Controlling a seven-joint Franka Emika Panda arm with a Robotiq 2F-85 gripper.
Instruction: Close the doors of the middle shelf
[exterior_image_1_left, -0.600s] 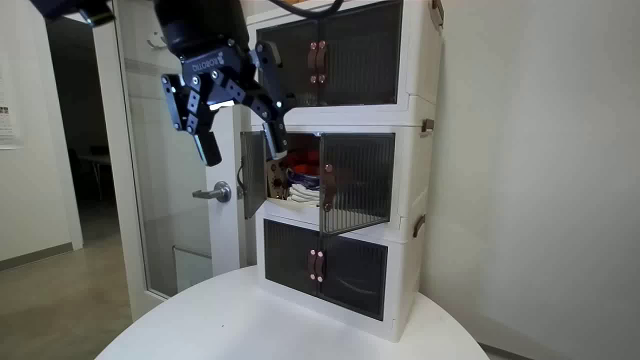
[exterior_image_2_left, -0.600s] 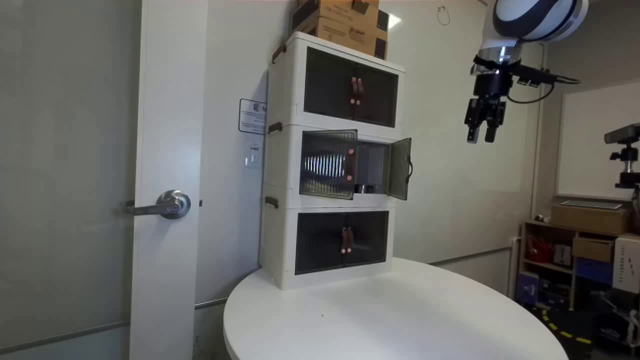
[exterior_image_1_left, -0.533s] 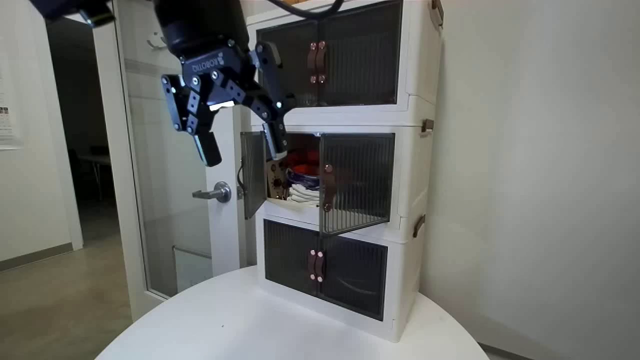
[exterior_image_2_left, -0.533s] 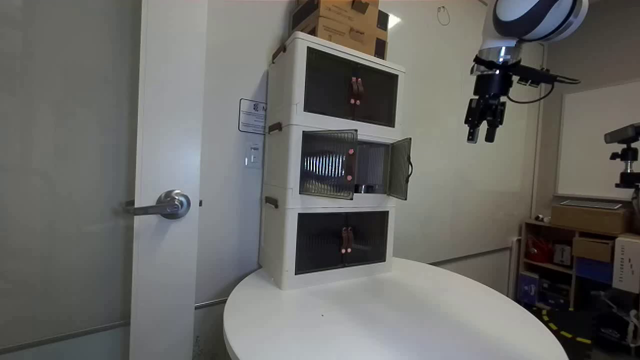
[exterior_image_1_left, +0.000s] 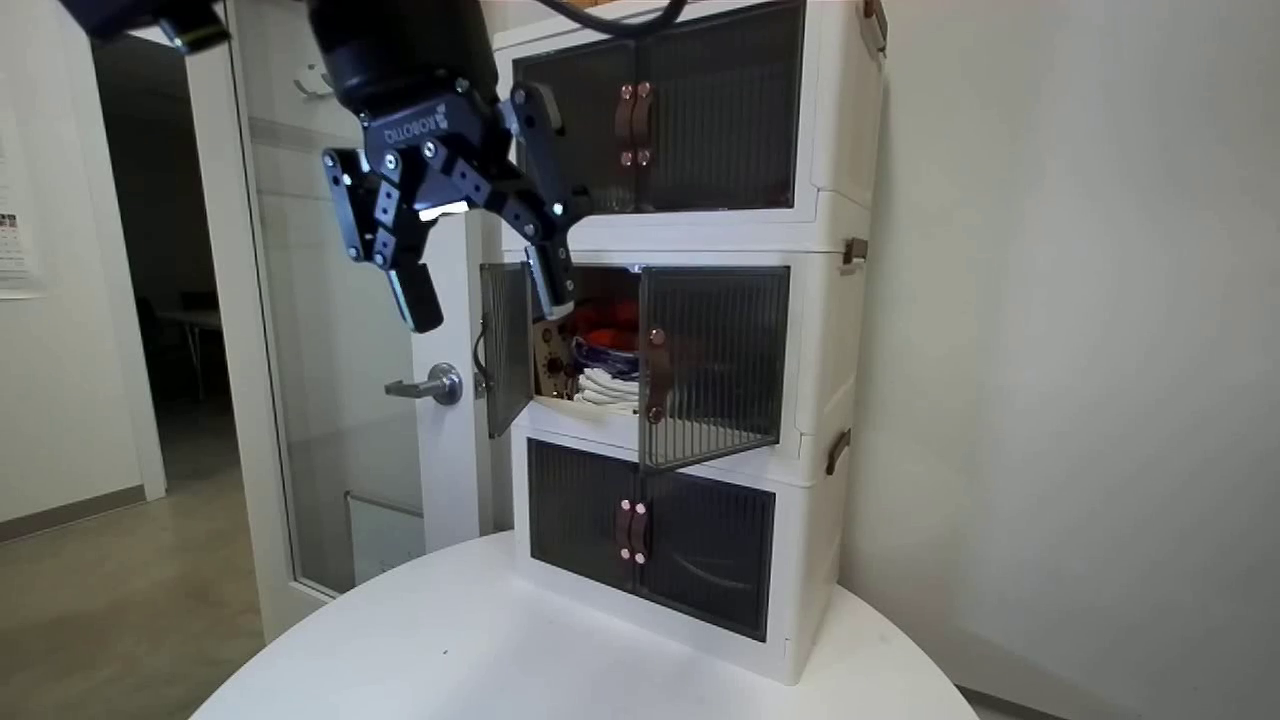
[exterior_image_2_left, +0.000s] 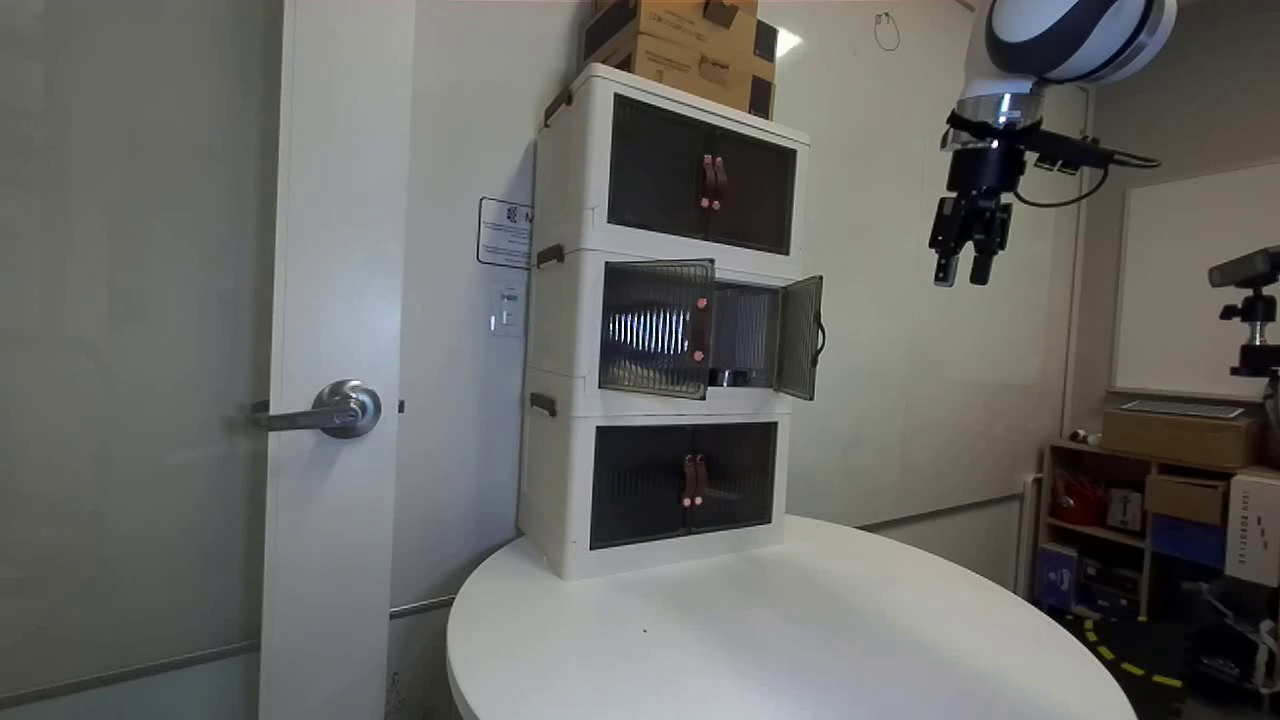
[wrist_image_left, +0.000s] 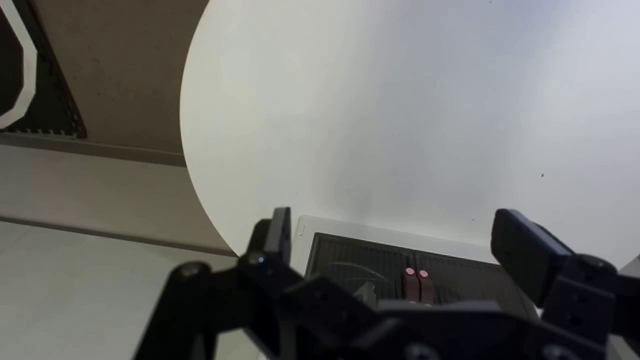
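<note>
Boxes (exterior_image_2_left: 700, 62) on cabinet (exterior_image_2_left: 560, 190), cabinet on table (exterior_image_2_left: 800, 640) (middle shelf (exterior_image_2_left: 745, 401) between two tiers (exterior_image_2_left: 690, 545))

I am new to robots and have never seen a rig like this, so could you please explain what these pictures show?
The machine is a robot arm ending in a two-fingered hand. Two pictures are taken from separate spots outside the robot; the third is taken from its wrist, looking down past the hand at the table.

On that white table stands a three-tier cabinet with cardboard boxes on top. The middle shelf has both of its see-through doors standing open, with red and white things inside; the upper doors and lower doors are shut.

The hand is open and holds nothing; it hangs in the air, clear of the open doors. The job is to close the middle shelf's doors, which is not yet done.
</note>
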